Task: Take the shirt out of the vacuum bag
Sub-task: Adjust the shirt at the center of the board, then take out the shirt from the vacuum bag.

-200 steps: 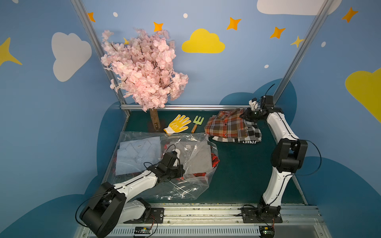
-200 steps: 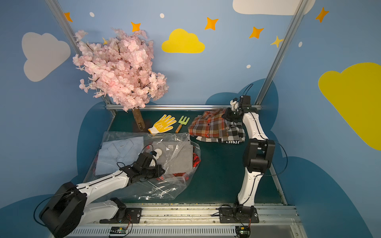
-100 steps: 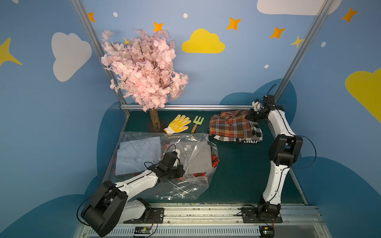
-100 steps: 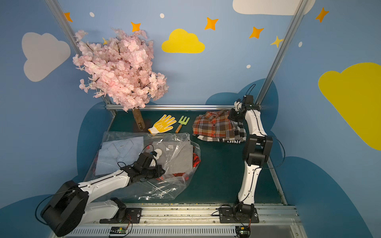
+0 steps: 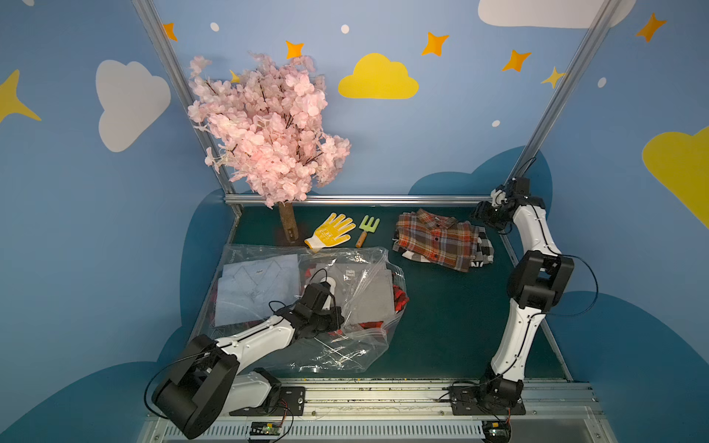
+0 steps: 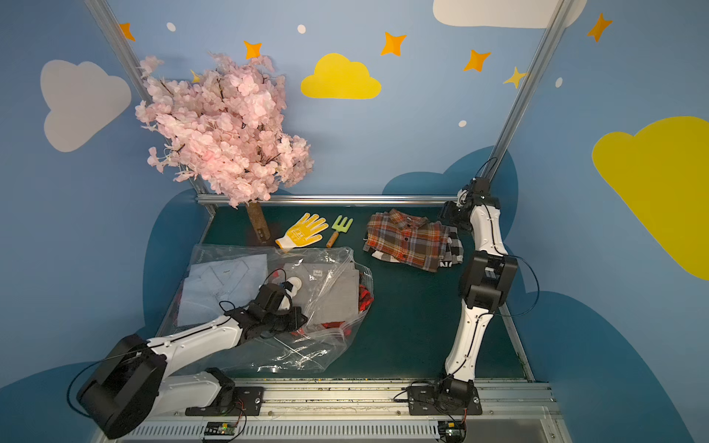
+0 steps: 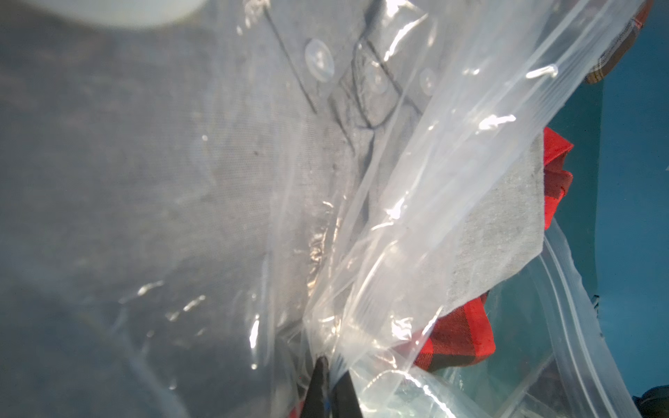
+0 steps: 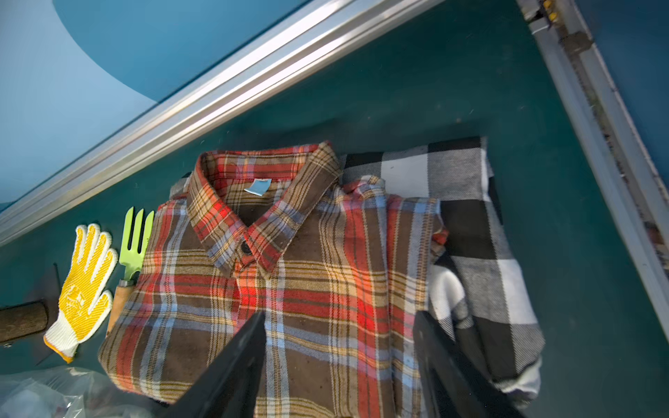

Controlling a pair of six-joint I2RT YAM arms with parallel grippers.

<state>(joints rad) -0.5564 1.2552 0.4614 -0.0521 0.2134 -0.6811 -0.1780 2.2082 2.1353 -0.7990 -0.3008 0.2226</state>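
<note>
Clear vacuum bag point(image 5: 341, 354) pinched by clamped left hand point(image 7: 328, 380); grey shirt point(image 5: 370, 297) lodged inside; right hand point(image 8: 338, 322), spread empty, well apart.

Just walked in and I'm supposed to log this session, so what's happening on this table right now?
The left gripper is shut on a fold of the clear vacuum bag. A grey shirt, a light blue shirt and some red checked fabric show through its plastic. At the far right corner, the right gripper hovers open over an orange plaid shirt, which lies outside the bag on a black-and-white checked shirt.
</note>
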